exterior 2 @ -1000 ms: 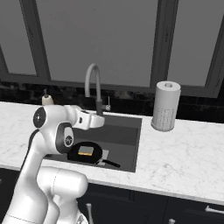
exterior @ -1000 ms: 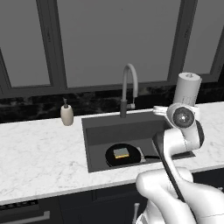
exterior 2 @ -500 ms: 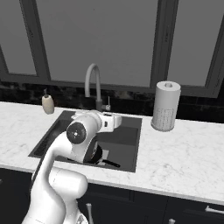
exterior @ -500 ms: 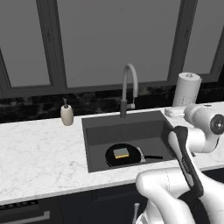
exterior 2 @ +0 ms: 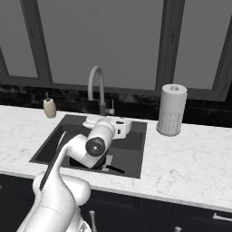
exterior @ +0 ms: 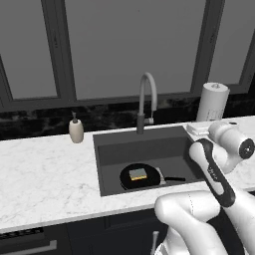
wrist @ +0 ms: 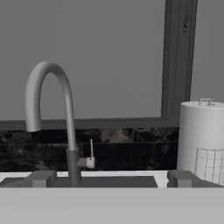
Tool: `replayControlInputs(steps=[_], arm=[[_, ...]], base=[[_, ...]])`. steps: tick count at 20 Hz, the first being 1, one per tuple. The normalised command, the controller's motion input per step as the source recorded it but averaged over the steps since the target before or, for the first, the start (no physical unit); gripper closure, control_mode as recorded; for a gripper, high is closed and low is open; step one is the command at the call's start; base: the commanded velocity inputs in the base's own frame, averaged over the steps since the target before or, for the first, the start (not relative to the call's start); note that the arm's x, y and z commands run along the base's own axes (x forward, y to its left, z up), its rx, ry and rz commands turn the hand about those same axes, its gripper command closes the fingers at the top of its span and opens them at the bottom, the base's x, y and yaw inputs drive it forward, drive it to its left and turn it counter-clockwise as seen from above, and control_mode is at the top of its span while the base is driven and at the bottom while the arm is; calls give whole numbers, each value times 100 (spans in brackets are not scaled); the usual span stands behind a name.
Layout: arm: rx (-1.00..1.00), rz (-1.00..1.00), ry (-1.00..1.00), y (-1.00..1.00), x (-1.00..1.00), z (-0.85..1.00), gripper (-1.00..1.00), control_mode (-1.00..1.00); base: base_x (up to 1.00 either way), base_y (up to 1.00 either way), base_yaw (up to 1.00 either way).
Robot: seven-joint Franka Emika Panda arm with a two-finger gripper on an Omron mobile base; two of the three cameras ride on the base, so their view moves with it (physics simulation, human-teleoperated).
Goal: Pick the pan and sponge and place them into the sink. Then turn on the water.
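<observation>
Pincer (wrist: 109,179) spread, facing faucet (wrist: 65,131); no writing legible.

- White marble-patterned stone counter (exterior: 45,174): smooth, grey-veined, faint sheen.
- Tall grey gooseneck metal faucet (wrist: 65,118): smooth, matt.
- Dark grey rectangular basin (exterior: 144,149): matt, uniform.
- Round black frying pan (exterior: 149,178): matt dark finish.
- White paper towel roll (exterior 2: 171,110): matt, faint grid texture.
- Beige soap dispenser bottle (exterior: 76,130): smooth, matt.

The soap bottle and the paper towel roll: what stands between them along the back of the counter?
Between the soap bottle and the paper towel roll stands the grey faucet, behind the sink, in the left base view.
</observation>
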Motion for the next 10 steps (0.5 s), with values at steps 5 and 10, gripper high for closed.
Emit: replayControlInputs(steps=[5, 10], arm=[[0, 0, -6, 1, 30, -22, -100, -100], [0, 0, -5, 0, 21, -12, -100, -100]], base=[[0, 0, 0], [0, 0, 0]])
